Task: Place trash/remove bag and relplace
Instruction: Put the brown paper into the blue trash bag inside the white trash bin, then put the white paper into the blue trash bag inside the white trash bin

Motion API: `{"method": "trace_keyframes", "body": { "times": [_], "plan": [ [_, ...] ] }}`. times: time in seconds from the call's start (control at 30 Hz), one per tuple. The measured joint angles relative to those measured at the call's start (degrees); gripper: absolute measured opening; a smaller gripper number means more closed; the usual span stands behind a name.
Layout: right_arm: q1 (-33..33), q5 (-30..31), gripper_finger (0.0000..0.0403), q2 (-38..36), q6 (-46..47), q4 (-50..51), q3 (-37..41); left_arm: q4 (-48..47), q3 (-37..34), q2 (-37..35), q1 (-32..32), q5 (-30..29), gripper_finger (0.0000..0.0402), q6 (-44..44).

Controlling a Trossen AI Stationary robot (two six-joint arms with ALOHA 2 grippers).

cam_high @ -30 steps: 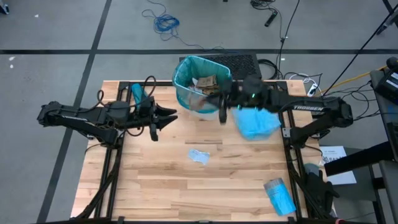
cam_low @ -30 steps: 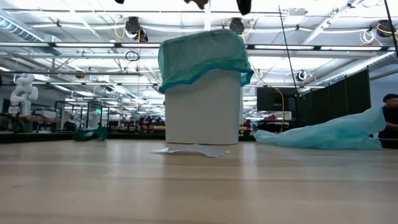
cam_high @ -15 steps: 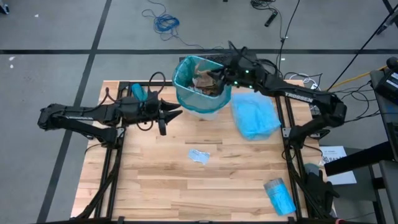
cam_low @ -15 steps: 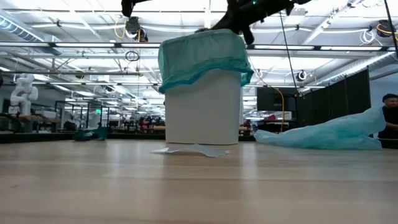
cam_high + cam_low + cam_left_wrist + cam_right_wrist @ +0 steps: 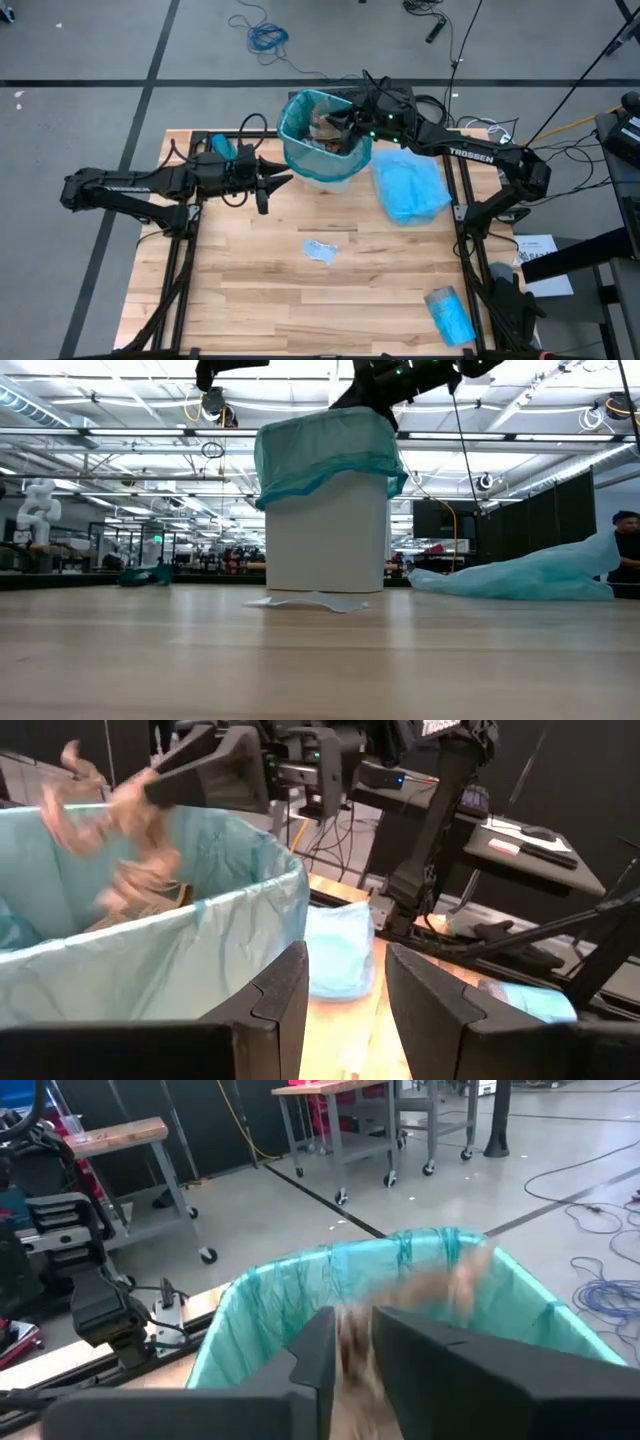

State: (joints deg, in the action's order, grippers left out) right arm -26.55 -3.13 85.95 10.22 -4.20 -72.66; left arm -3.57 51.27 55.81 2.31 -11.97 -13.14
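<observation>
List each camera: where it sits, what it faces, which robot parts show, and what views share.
High: overhead, facing down; both arms, bin, table.
Low: table height, facing the bin; right arm above.
Left wrist: beside the bin; own fingers, falling brown paper wad.
Right wrist: above the bin; own fingers.
Shared: the teal-lined bin in all four.

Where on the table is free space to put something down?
Free: the near part of the table, bordered by the pale scrap and blue packet. Crowded: the far edge, with the bin, spare bag and both grippers.
</observation>
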Motion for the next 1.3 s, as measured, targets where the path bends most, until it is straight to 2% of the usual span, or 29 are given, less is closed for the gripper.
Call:
{"method": "trace_keyframes", "body": {
  "times": [0.27, 0.4, 0.5, 0.7, 0.97, 1.3],
  "plan": [
    [0.0, 0.0, 0.0097, 0.0, 0.0, -0.4, 0.0, 0.0, 0.0, 0.0, 0.0, 0.1, 0.0132, 0.0],
    [0.5, -0.2, 0.0102, -1.1, 1.3, -0.3, 0.0, -1.7, 0.0, 0.2, 0.0, 3.7, 0.0132, 0.0],
    [1.7, -0.9, 0.0102, -3.2, 0.8, -0.8, 0.0, -6.4, 0.0, 1.2, 0.0, 7.2, 0.0132, -0.4],
    [5.8, -1.7, 0.0102, -8.6, 0.6, 0.6, 0.0, -10.0, 0.0, 4.1, 0.0, 10.0, 0.0132, -1.4],
    [11.2, -0.9, 0.0102, -13.3, 0.7, 8.3, 0.0, -12.6, 0.0, 9.7, -0.1, 15.2, 0.0132, -1.4],
    [15.4, 0.5, 0.0102, -14.0, 1.0, 13.1, 0.0, -13.5, 0.0, 20.1, -0.1, 23.7, 0.0132, -1.1]
  ]
}}
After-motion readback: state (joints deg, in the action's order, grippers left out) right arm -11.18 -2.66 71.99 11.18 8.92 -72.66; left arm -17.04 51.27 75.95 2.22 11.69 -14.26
